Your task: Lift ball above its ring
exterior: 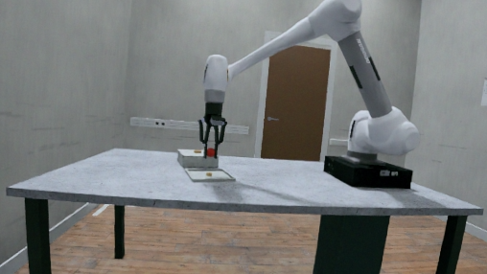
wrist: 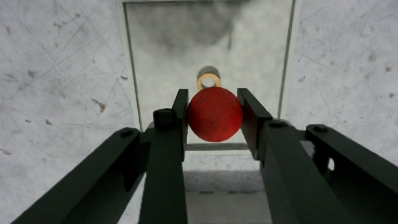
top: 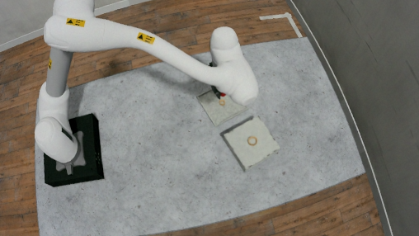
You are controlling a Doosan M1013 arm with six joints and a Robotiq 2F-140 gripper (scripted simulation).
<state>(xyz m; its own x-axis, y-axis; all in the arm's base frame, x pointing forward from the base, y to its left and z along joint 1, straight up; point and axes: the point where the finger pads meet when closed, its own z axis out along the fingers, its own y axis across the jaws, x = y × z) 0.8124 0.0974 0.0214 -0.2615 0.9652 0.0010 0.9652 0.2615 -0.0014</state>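
The red ball (wrist: 215,113) sits between the two black fingers of my gripper (wrist: 212,103), which is shut on it. In the wrist view the small tan ring (wrist: 208,81) lies below and beyond the ball on a thin pale plate (wrist: 207,55), and the ball is off it. In the exterior view the ball (exterior: 211,152) hangs in the gripper (exterior: 212,144) a short way above the thin plate (exterior: 210,175) and its ring (exterior: 209,173). In the top view the ring (top: 222,102) shows by the wrist, and the ball is mostly hidden.
A thicker pale block (top: 250,142) with a second tan ring (top: 251,140) stands next to the thin plate; it also shows in the exterior view (exterior: 197,158). The arm's black base (top: 73,150) stands at the table's other end. The table edges are far off.
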